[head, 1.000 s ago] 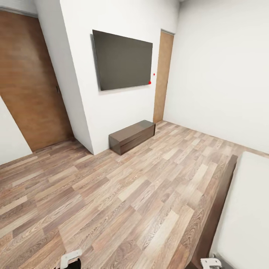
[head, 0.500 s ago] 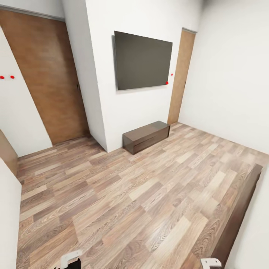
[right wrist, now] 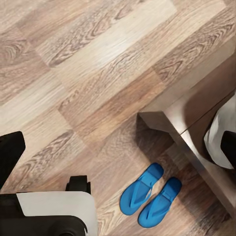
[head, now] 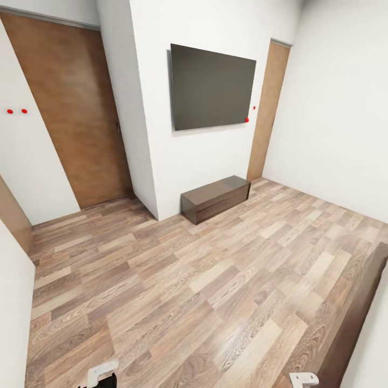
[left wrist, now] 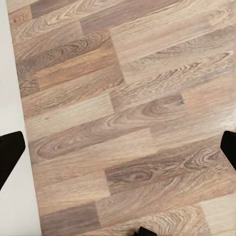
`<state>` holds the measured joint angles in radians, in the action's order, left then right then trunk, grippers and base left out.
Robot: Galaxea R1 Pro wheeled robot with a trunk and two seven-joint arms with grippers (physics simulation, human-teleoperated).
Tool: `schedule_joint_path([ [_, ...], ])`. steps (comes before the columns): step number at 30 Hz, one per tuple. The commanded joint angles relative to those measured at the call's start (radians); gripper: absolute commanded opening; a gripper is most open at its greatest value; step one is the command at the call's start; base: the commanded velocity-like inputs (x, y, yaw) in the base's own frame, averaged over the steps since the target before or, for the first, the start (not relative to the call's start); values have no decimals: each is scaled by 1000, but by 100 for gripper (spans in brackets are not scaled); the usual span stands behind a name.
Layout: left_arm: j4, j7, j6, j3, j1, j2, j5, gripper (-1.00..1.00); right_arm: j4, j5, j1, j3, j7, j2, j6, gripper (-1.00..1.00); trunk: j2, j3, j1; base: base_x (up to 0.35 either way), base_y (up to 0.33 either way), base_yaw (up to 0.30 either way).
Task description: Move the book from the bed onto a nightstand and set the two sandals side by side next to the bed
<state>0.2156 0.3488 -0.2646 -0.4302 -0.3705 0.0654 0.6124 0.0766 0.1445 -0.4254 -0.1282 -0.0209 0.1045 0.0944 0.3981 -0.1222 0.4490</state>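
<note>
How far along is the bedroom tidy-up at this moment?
Possibly done: the two bright blue flip-flop sandals lie side by side on the wood-plank floor, beside the dark brown bed frame. In hand: nothing; the left tool and the right tool hang open over the floor. Left: the book, not visible here, so its step cannot be confirmed.

Wall television [head: 213, 87] above low bench cabinet [head: 215, 198]
</note>
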Motion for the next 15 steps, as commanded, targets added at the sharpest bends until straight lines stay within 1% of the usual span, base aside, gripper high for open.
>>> schedule_joint_path([
  [1,1,5,-2,-9,-1,1,7,100,-1,10,-1,-8,-2,0,4,100,2,-2,1,286,0,8],
  [11,1,5,-2,-9,-1,1,7,100,-1,10,-1,-7,-2,0,4,100,2,-2,1,319,2,0],
  [15,1,5,-2,-9,-1,1,7,100,-1,10,-1,-8,-2,0,4,100,2,-2,1,334,47,-107],
])
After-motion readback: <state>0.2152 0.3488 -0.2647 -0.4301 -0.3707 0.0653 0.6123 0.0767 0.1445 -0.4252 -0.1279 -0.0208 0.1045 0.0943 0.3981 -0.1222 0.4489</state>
